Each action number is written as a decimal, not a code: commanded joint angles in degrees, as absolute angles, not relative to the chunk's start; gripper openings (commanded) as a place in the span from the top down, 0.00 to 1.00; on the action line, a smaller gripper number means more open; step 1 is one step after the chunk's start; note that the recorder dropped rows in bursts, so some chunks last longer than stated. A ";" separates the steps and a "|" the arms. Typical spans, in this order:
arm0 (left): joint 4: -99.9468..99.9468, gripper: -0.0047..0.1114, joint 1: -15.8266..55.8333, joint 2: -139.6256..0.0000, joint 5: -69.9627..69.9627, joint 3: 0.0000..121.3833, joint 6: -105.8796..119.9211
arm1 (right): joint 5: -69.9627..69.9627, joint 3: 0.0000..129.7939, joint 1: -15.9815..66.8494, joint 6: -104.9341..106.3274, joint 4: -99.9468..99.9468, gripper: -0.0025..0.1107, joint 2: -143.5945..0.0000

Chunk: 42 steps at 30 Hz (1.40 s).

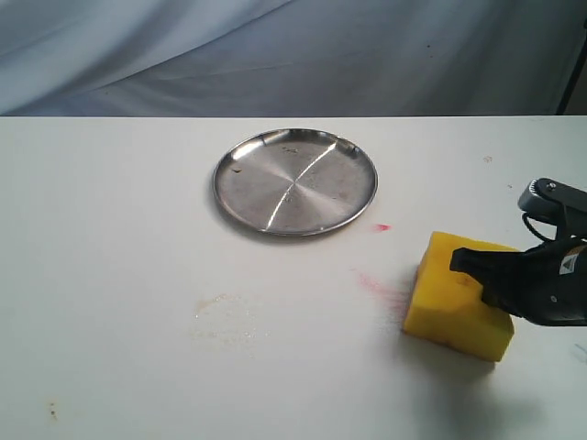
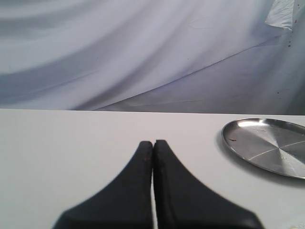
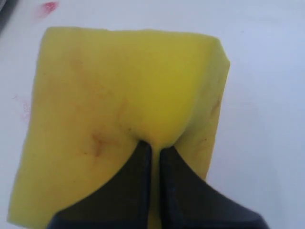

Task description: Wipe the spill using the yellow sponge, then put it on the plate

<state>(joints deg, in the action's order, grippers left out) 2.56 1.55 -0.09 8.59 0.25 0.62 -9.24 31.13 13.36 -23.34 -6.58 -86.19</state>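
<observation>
White table [image 1: 110, 275], right fingers [image 3: 131, 193] pinching yellow sponge [image 1: 449, 307] (sticker [image 1: 568, 263] unreadable), left fingers [image 2: 133, 191] closed

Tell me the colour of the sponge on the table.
The sponge is bright yellow with faint brownish stains; the right wrist view shows it best.

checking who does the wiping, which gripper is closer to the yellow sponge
Right. The right gripper is pinching the yellow sponge. The left gripper is shut over bare table, off the sponge, with only the plate in its view.
</observation>
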 commanded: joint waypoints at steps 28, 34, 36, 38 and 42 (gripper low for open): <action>2.52 0.95 1.60 0.00 8.35 0.00 0.58 | -17.72 65.14 47.35 -23.22 -14.33 0.98 -115.51; 2.52 0.95 1.60 0.00 8.35 0.00 0.47 | -21.03 73.44 50.80 -22.94 -14.47 0.98 -120.40; 2.52 0.95 1.60 0.00 8.35 0.00 0.47 | -21.03 74.80 51.52 -22.94 -14.47 0.98 -120.83; 2.52 0.95 1.60 0.00 8.35 0.00 0.47 | -21.03 76.18 51.97 -22.84 -14.58 0.98 -121.07; 2.52 0.95 1.60 0.00 8.35 0.00 0.47 | -21.12 78.29 52.00 -22.38 -15.83 0.98 -121.55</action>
